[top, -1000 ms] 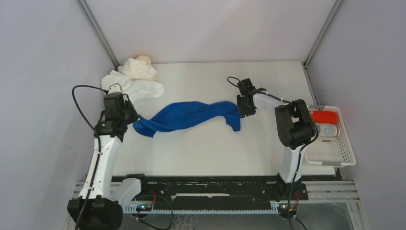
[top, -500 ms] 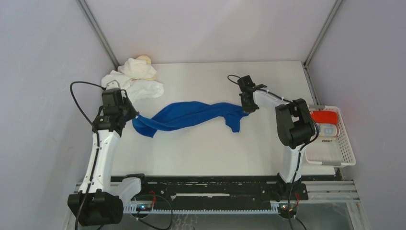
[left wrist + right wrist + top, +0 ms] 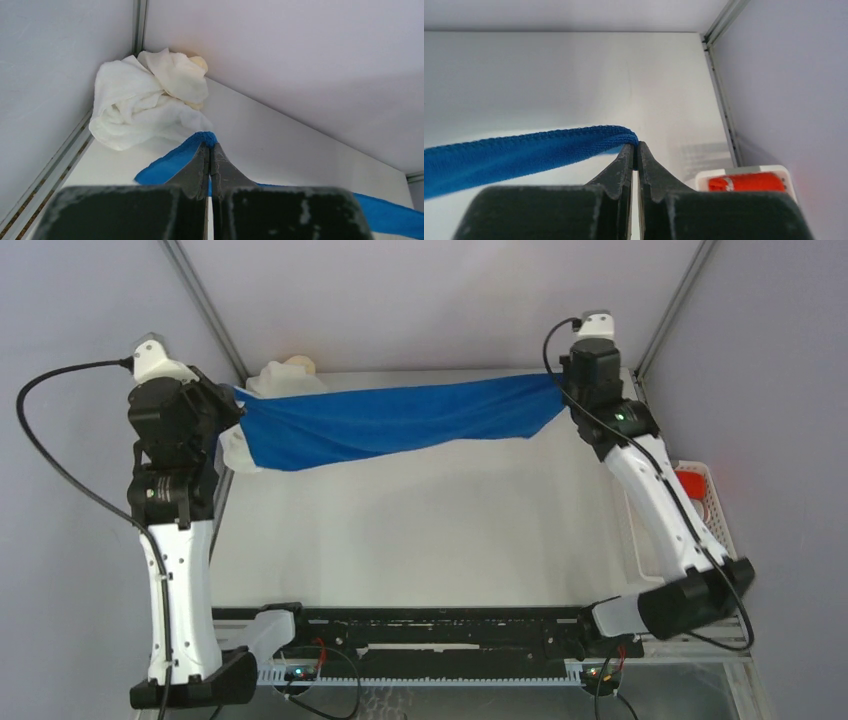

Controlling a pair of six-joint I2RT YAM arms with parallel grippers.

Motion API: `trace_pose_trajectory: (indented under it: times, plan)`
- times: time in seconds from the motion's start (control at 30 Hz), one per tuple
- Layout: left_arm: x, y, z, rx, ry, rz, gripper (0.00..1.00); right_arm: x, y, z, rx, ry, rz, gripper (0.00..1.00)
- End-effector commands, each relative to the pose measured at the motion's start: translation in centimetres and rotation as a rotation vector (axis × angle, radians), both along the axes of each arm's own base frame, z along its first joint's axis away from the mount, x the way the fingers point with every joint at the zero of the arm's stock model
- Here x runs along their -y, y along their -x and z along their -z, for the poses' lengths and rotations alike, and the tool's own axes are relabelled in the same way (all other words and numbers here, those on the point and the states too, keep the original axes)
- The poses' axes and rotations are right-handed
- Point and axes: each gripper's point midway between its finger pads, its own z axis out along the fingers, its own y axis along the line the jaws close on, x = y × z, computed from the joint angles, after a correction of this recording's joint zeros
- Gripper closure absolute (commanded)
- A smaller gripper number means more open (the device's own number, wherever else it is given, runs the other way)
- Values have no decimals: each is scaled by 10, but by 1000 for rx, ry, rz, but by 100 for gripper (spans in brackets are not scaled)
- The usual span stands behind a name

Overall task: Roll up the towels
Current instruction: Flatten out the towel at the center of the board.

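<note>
You've got the left gripper (image 3: pixel 210 146) and right gripper (image 3: pixel 635 145) each clamped on an end of the blue towel (image 3: pixel 400 420), strung across the overhead view's top, presumably to spread it for rolling.

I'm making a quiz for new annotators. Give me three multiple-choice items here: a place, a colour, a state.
1. Where is the pile of white and cream towels?
A. far left corner of the table
B. middle of the table
C. its near edge

2. What colour is the towel between the left gripper and the right gripper?
A. red
B. white
C. blue

3. How do the right gripper's jaws stand?
A. wide open
B. shut on the blue towel
C. shut on nothing

1 A: it lies against the corner walls. 2 C: blue cloth spans arm to arm. 3 B: the jaws pinch its hem.
</note>
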Motion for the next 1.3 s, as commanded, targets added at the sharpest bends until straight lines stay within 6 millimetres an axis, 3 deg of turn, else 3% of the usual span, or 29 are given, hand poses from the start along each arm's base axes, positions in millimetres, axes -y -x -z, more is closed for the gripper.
trace_pose_trajectory:
  times: [0.0, 0.2, 0.33, 0.4, 0.5, 0.63, 0.73, 0.83, 0.93, 1.03, 1.13, 1.27]
  plan:
    - [-1, 39, -23, 91, 3, -23, 100, 19, 46, -30, 89, 6, 20, 100]
    - [0, 96, -9, 138, 29, -52, 100, 28, 119, -50, 220, -99, -18, 100]
    - [-2, 125, 13, 134, 59, -91, 100, 34, 153, -43, 236, -139, -29, 100]
    - [-4, 130, 28, 106, 70, -109, 100, 38, 162, -33, 215, -139, -14, 100]
    - [0, 111, 59, 39, 104, -92, 100, 41, 159, -12, 165, -135, 16, 100]
    - [7, 60, 117, -92, 163, -55, 100, 31, 128, 36, 35, -147, 32, 100]
    - [7, 23, 176, -228, 203, -67, 100, 23, 95, 83, -83, -137, 37, 100]
    - [5, -15, 218, -321, 240, -85, 100, 21, 57, 126, -177, -100, 40, 100]
    - [7, -59, 250, -420, 265, -76, 100, 22, 13, 156, -215, -64, 42, 100]
    - [5, -99, 297, -563, 278, -85, 100, 22, -25, 200, -330, -19, 47, 100]
    - [5, -128, 327, -638, 291, -86, 100, 27, -52, 229, -423, 26, 52, 100]
    - [4, -152, 344, -676, 290, -80, 100, 37, -75, 247, -466, 57, 59, 100]
